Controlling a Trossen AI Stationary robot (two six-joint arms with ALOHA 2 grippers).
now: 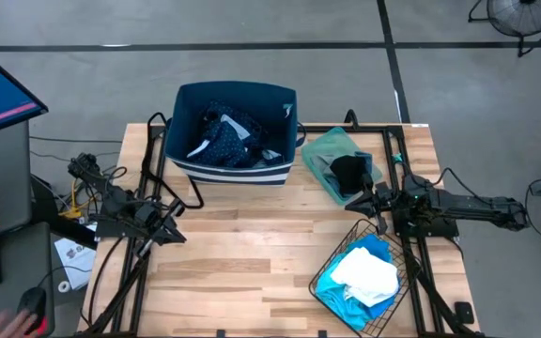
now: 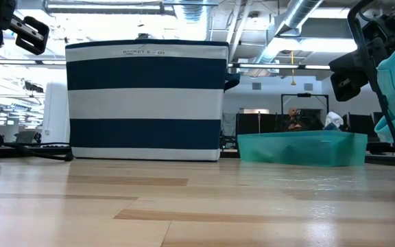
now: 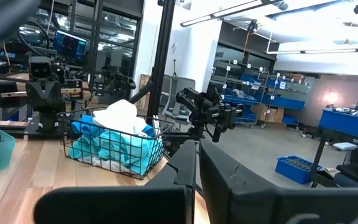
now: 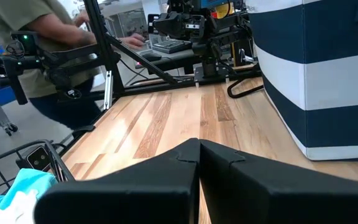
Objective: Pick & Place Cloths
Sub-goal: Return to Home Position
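Note:
Navy white-dotted cloths [image 1: 225, 139] lie piled inside the striped navy bin [image 1: 285, 101]. A black cloth [image 1: 348, 171] rests in a shallow teal tray [image 1: 319, 147]. A white cloth [image 1: 367, 272] lies on turquoise cloth [image 1: 338, 293] in the wire basket [image 1: 352, 228]; the left wrist view also shows the white cloth [image 3: 120, 115] and the turquoise cloth [image 3: 117, 148]. My left gripper [image 1: 178, 235] [image 3: 197, 158] hovers shut over the table's left part, touching nothing. My right gripper [image 1: 357, 200] [image 4: 199, 152] is shut between the tray and the basket, holding nothing.
The striped bin [image 2: 146, 99] stands at the far middle of the table and the teal tray [image 2: 300, 147] to its right. Bare wood [image 1: 252, 263] spans the near middle. A person [image 4: 36, 37] stands past the table's left side, a hand [image 1: 7, 324] near a keyboard.

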